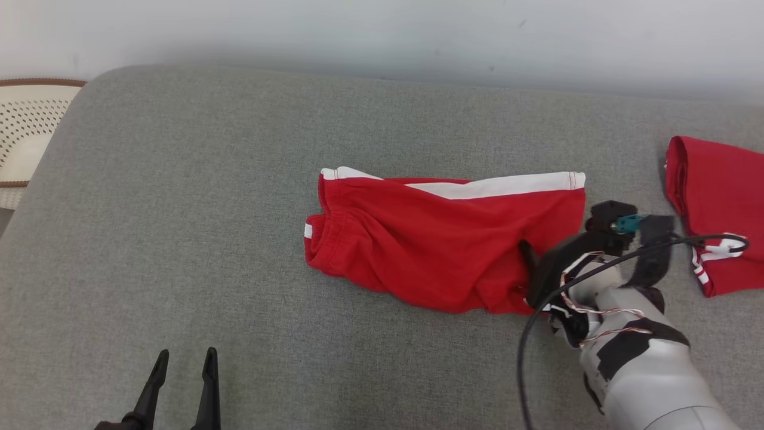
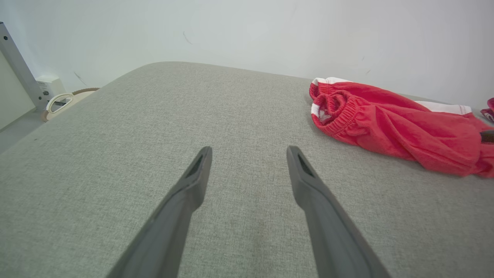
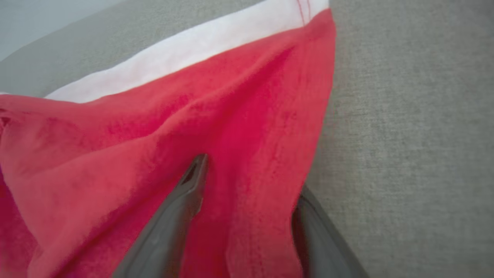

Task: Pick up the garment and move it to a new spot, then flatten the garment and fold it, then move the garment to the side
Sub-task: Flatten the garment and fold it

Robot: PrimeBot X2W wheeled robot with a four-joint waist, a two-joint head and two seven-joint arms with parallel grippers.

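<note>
The garment (image 1: 441, 239), red shorts with a white side stripe and an elastic waistband at the left, lies crumpled on the grey cushion (image 1: 179, 209). My right gripper (image 1: 552, 245) is at its right hem. In the right wrist view the gripper (image 3: 251, 173) straddles the garment (image 3: 231, 116): one finger lies on top of the cloth, the other is partly tucked under its edge, jaws apart. My left gripper (image 1: 185, 358) stands open near the front edge, well left of the garment (image 2: 393, 127), with nothing between its fingers (image 2: 197, 173).
A second red garment (image 1: 716, 203) with white trim lies at the cushion's right edge. A pale perforated basket (image 1: 30, 131) stands beyond the left edge. A white wall runs behind the cushion. Bare grey cushion spreads to the left and front of the shorts.
</note>
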